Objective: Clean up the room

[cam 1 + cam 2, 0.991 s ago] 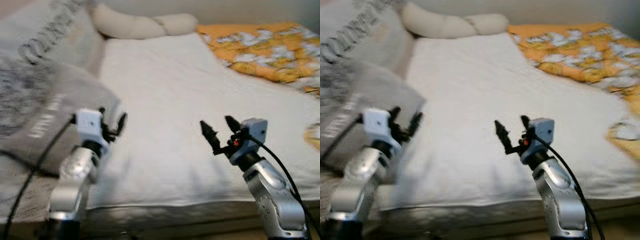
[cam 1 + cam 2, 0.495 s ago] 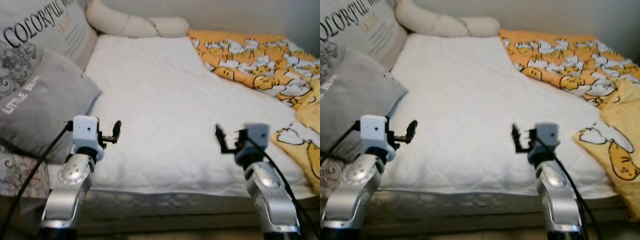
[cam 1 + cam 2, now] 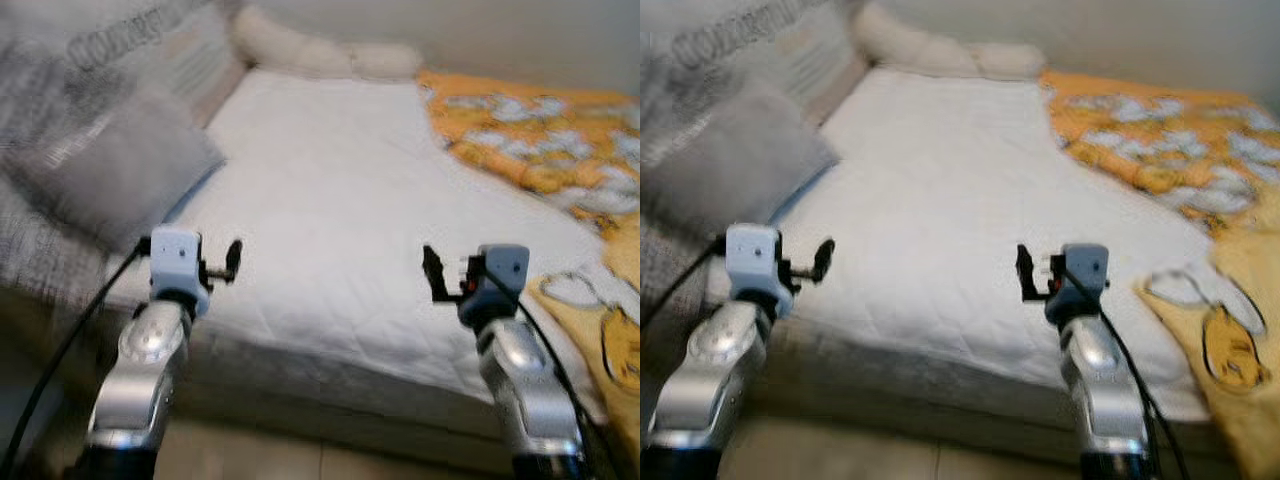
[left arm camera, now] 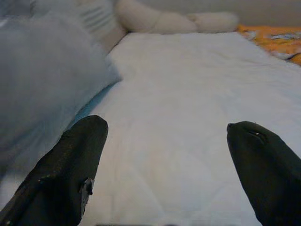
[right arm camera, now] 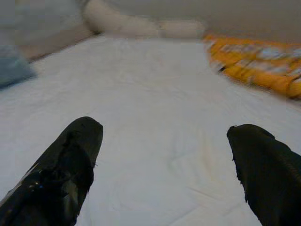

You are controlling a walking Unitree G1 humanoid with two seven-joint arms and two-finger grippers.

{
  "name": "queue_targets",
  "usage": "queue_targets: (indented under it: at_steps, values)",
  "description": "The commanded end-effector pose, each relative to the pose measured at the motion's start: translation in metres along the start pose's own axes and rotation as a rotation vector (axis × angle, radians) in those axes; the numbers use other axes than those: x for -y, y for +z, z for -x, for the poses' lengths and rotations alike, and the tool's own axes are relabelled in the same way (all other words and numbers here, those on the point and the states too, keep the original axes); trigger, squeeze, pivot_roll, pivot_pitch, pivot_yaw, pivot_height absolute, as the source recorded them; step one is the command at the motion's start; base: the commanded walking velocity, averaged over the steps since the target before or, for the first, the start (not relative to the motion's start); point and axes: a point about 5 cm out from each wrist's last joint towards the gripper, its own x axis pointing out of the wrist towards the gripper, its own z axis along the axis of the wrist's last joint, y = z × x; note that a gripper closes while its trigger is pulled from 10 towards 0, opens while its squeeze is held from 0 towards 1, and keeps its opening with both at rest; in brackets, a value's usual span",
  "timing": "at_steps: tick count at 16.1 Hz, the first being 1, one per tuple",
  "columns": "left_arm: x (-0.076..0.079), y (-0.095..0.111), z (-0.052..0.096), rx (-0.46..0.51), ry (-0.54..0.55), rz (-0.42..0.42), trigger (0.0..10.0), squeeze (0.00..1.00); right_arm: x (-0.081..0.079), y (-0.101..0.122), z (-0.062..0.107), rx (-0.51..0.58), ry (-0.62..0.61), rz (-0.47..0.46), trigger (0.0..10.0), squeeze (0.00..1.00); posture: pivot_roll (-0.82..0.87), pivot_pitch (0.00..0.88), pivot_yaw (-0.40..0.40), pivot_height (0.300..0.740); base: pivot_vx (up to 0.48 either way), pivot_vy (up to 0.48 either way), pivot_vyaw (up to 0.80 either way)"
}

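A bed with a white quilted sheet [image 3: 340, 190] lies in front of me; the eye views are blurred. An orange and yellow patterned blanket [image 3: 540, 150] is bunched along its right side and hangs over the front right corner. My left gripper [image 3: 228, 265] is held out over the bed's front left edge, open and with nothing in it; in the left wrist view its fingertips [image 4: 89, 136] stand wide apart over the sheet. My right gripper [image 3: 435, 275] hovers over the front of the sheet, also open and with nothing between its fingers [image 5: 80, 141].
Grey pillows [image 3: 120, 170] are stacked at the bed's left side, one with printed lettering [image 3: 130, 35]. A cream twisted cushion [image 3: 320, 55] lies along the far end by the wall. Bare floor [image 3: 250, 450] shows below the mattress edge.
The whole picture has shifted and blurred, so the camera has moved: the bed's front edge and the floor show more. Both arms stay held out, grippers still open.
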Motion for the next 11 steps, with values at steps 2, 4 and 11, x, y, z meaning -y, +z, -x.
queue_targets:
  at_steps: [2,4,11]
  values:
    - [-0.0011,0.0019,-0.0015,-0.004,0.012,-0.007,10.0,0.99,0.0022,-0.0026,0.0003,-0.021,-0.011,-0.036,10.0,1.0,0.05,0.0,-0.034,0.74,0.0,-0.48,0.64]
    - [-0.0014,0.0003,-0.002,-0.012,0.014,-0.006,10.0,0.99,0.0005,-0.0052,-0.0003,-0.035,-0.002,-0.029,10.0,1.0,0.02,0.0,-0.031,0.74,0.0,-0.48,0.0]
    - [0.0018,-0.002,-0.0072,-0.024,0.017,0.004,10.0,0.99,-0.0007,-0.005,-0.0064,-0.046,-0.001,-0.062,10.0,1.0,0.03,0.0,-0.029,0.74,0.0,-0.48,0.0]
